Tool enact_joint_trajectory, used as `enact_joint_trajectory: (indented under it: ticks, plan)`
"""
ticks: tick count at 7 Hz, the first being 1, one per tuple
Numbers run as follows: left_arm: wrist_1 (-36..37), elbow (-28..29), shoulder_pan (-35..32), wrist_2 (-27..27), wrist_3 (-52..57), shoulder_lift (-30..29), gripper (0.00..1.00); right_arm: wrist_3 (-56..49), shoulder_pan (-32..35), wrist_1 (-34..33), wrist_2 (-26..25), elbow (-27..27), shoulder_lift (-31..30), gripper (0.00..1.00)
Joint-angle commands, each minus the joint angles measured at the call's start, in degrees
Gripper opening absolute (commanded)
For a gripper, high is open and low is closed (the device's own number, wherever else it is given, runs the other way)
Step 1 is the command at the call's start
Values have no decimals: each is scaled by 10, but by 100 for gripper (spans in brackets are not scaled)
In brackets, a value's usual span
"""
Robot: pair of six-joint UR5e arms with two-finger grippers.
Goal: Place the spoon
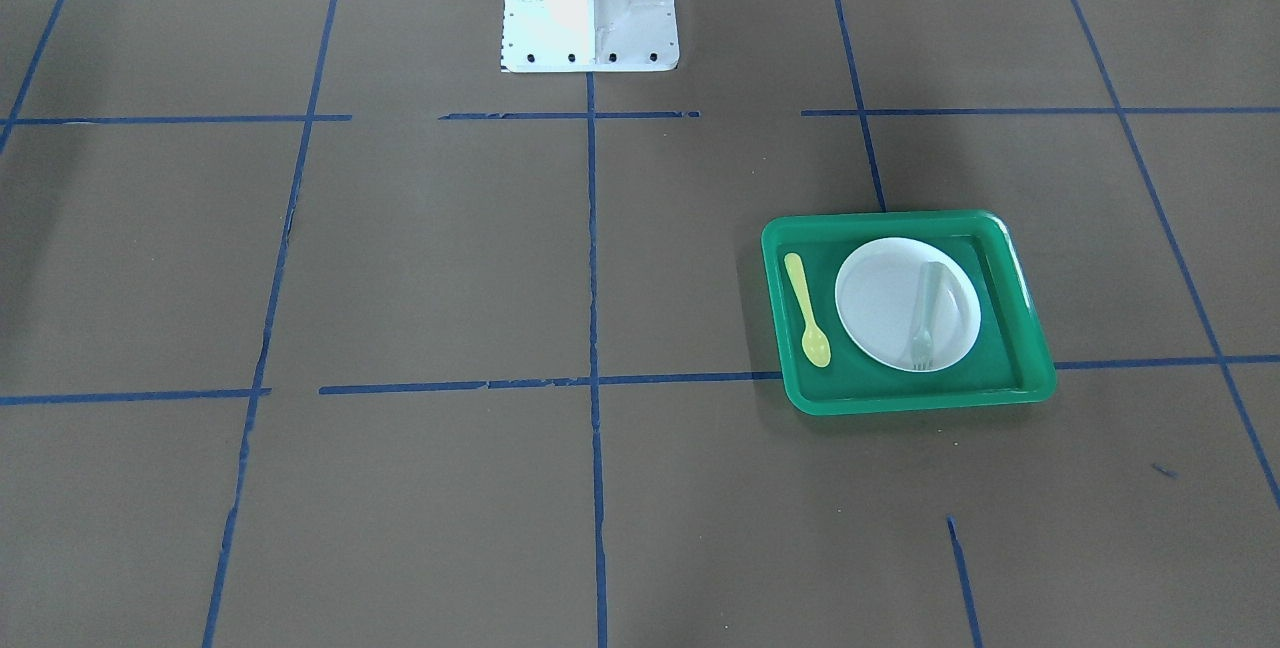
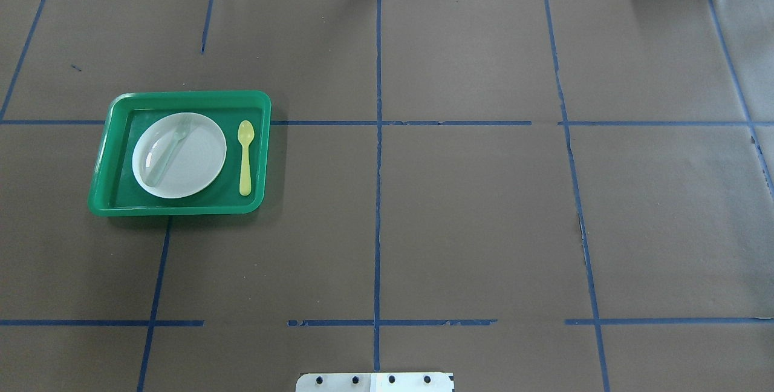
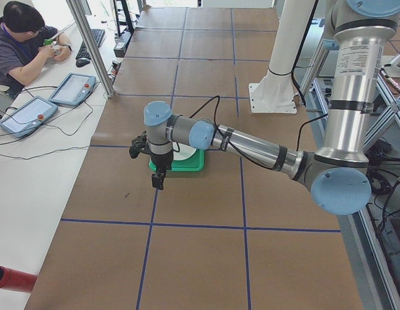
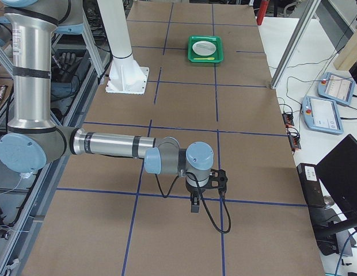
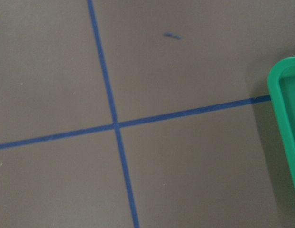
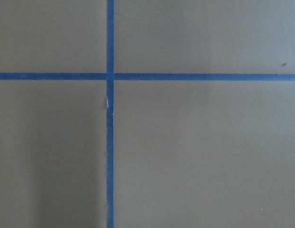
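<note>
1. Location: the spoon (image 2: 245,159) lies flat on the floor of the green tray (image 2: 181,97). It sits in the strip between the white plate (image 2: 193,162) and the tray wall nearest the table centre. It appears clear of both, though close to each. A pale fork (image 2: 169,150) rests on the plate.
2. End effectors: the left gripper (image 3: 159,179) hangs near the tray, off its outer short end, and its wrist view catches only a tray corner. The right gripper (image 4: 194,206) is well apart, over bare table at the far end. Both show only in the side views, and both pairs of jaws stand wide open. Nothing is visibly held.
3. Risks (judgement):
   - The handle is thin and flat against the tray floor, so fingers closing on it may slide over it or flick it away.
   - The strip is narrow. A descent slightly off could land a finger on the tray wall or the plate rim, shifting the plate and rolling the fork.
   - A pinch at the bowl end would likely let the spoon pivot when lifted.
4. Orientation: the long axis runs robot-to-operators, parallel to the tray's short sides. The bowl points away from the robot and the handle end points toward its base (the front and overhead views agree).
</note>
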Motion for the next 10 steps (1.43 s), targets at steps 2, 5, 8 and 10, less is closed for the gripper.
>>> enact_joint_trajectory:
  ticks: [2, 5, 8, 10]
  plan:
    - [0, 2, -25, -17, 43, 46, 100, 0, 0, 0, 0, 0, 1, 100]
    - [1, 5, -25, -13, 37, 39, 100, 0, 0, 0, -1, 0, 0, 100]
    - [-5, 5, -25, -12, 37, 31, 100, 0, 0, 0, 0, 0, 0, 100]
    - [-5, 7, -25, -12, 36, 32, 100, 0, 0, 0, 0, 0, 0, 100]
